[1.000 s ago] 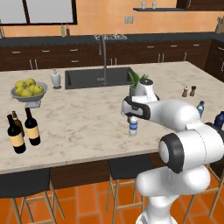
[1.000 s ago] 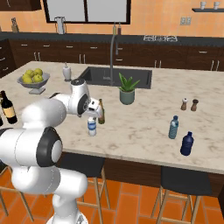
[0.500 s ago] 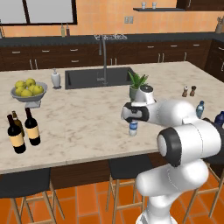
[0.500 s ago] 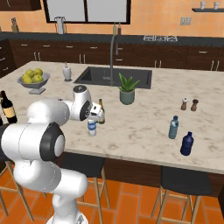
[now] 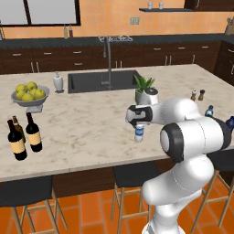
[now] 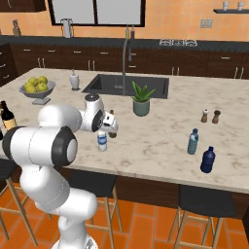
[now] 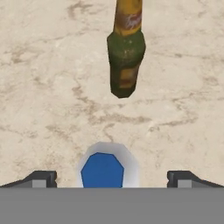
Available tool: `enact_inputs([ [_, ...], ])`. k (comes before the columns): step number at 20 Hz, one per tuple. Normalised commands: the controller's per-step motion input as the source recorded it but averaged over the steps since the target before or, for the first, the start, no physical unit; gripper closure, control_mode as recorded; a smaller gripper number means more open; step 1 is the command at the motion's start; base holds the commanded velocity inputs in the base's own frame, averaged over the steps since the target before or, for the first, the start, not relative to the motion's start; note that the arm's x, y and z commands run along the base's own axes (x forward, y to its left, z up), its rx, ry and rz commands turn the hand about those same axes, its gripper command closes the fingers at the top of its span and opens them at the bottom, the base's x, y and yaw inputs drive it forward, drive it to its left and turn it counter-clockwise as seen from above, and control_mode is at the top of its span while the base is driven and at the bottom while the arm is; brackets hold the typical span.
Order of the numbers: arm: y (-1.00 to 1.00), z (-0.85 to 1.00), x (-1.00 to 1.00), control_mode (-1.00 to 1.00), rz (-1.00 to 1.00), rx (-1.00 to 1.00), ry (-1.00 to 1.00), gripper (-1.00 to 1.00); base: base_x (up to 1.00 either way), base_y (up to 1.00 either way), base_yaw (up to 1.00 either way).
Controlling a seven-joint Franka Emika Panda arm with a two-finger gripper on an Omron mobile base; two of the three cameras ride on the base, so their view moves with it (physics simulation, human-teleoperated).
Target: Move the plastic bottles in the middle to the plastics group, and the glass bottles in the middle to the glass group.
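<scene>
The small clear plastic bottle (image 5: 139,134) (image 6: 102,141) with a blue label band stands near the counter's front edge. My gripper (image 5: 138,124) (image 6: 103,130) hangs just above it, pointing down, open. In the hand view the bottle's top (image 7: 103,169) sits between my two spread fingertips (image 7: 42,178), untouched. Right behind it stands the slender olive-green bottle (image 7: 126,65) (image 6: 112,132) with a tan label. The slim light-blue bottle (image 5: 209,111) (image 6: 193,141) and the squat dark-blue bottle (image 5: 230,122) (image 6: 207,160) stand at the right. Two black wine bottles (image 5: 17,141) (image 5: 33,132) and a thin brown bottle (image 5: 16,122) stand at the left.
A potted plant (image 5: 144,90) (image 6: 141,101) stands behind the gripper, by the sink (image 5: 103,81) and its tall faucet (image 5: 109,61). A fruit bowl (image 5: 29,93) sits at the far left. Salt and pepper shakers (image 6: 210,116) stand at the right. Stools line the counter front.
My hand has sunk a little toward the plastic bottle's top. The jaws stay open and the bottles have not moved.
</scene>
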Motion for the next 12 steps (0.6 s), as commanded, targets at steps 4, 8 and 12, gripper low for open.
enact_inputs([
  [4,0.0,-0.19,0.0,-1.0,0.0,0.0,0.0,-1.0,0.0,0.0,0.0],
  [8,0.0,-0.03,0.0,-1.0,0.0,0.0,0.0,-1.0,0.0,0.0,0.0],
  [12,0.0,0.0,-0.02,-1.0,0.0,0.0,0.0,1.0,0.0,0.0,0.0],
])
